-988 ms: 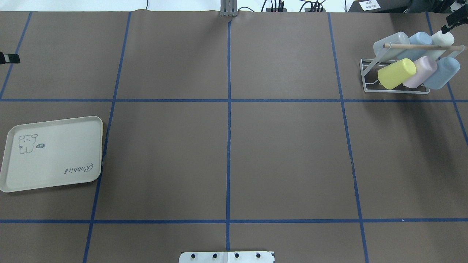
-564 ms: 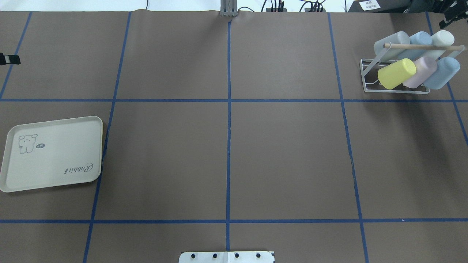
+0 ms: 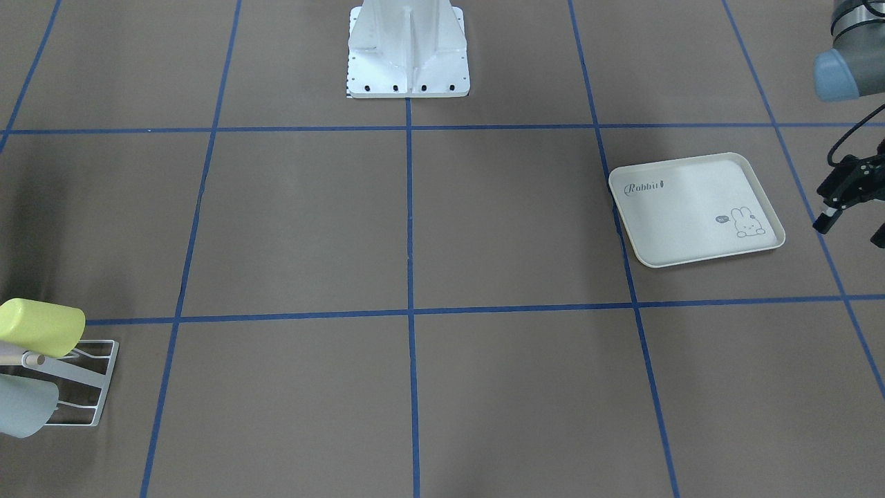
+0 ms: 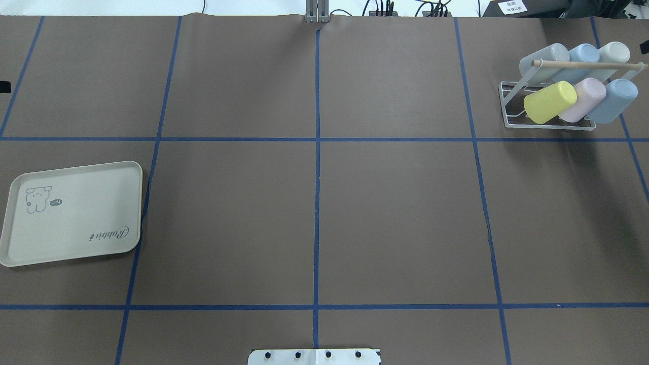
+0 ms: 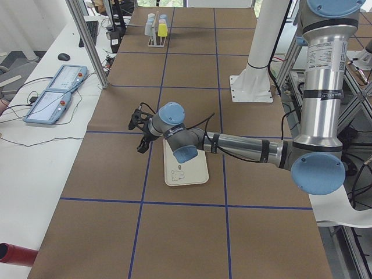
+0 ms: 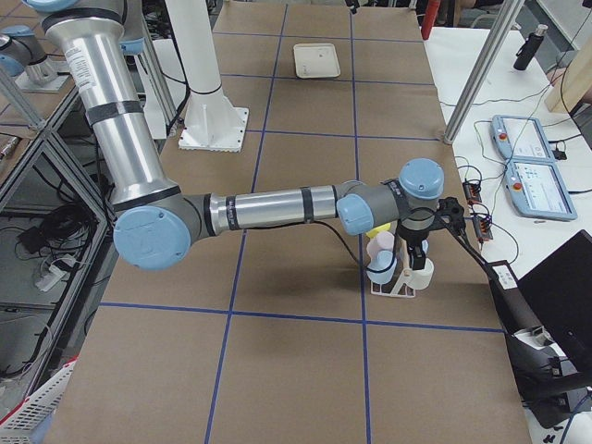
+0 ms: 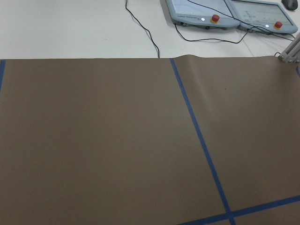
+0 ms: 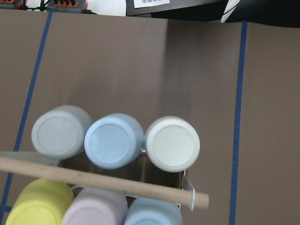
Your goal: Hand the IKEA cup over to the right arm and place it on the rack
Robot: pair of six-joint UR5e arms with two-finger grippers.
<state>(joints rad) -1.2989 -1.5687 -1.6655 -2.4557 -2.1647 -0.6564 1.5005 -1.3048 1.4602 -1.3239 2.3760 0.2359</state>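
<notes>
Cream cup (image 4: pixel 613 52) sits bottom-up on the rack (image 4: pixel 583 64), at the end of its far row, beside a light-blue cup (image 4: pixel 583 53). Right end effector (image 6: pixel 413 248) hangs just above the rack's cups; it is open and empty. Left end effector (image 3: pixel 852 230) is released and empty, well away from the rack, past the tray (image 3: pixel 695 207).

There were six plastic cups: one yellow plastic cup (image 4: pixel 550 102), one pale pink plastic cup (image 4: pixel 583 99), one grey plastic cup (image 4: pixel 542 58), one white plastic cup (image 4: pixel 614 52), and two light blue ones, the back blue cup (image 4: pixel 583 53) and the front blue cup (image 4: pixel 613 99). There was one small white wire rack (image 4: pixel 519 85) with one long wooden stick (image 4: pixel 588 65). There was one flat cream tray with a rabbit drawing (image 4: pixel 81 233). There were two silver robot arms, the left arm (image 5: pixel 244 145) and the right arm (image 6: pixel 268 208), and two grey control pads, the first pad (image 7: pixel 197 11) and the second pad (image 7: pixel 260 14).
</notes>
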